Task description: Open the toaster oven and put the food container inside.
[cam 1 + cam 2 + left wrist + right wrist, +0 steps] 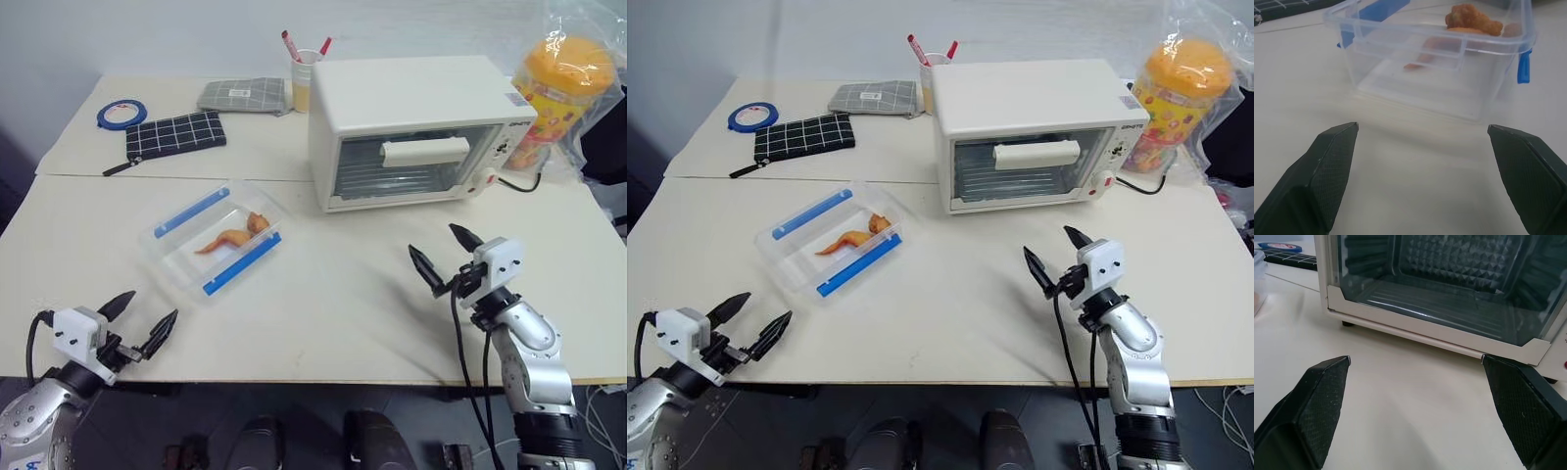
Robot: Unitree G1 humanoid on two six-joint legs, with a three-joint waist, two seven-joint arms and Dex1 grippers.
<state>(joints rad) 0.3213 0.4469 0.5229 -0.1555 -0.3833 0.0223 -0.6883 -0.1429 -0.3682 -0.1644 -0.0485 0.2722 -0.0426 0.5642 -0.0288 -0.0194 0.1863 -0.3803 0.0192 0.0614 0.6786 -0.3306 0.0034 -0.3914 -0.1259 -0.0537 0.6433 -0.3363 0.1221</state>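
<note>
Cream-white toaster oven — stands toward the far right of the pale worktop, glass door shut, white bar handle across its upper part, knobs on the right side panel.

Food container — clear plastic box with two blue side clips, set at a slant left of the oven and well apart from it; orange-brown food pieces lie inside.

Left claw — at the near left edge of the worktop, black fingers spread wide, holding nothing; the container sits just ahead of it in the left wrist view.

Right claw — over the worktop in front of the oven, fingers spread wide, holding nothing, apart from the door; the right wrist view looks at the door's lower edge.

Other items on the far side: black grid-patterned pouch, blue tape roll, grey cloth pouch, cup of pens, orange tub in a clear bag.
</note>
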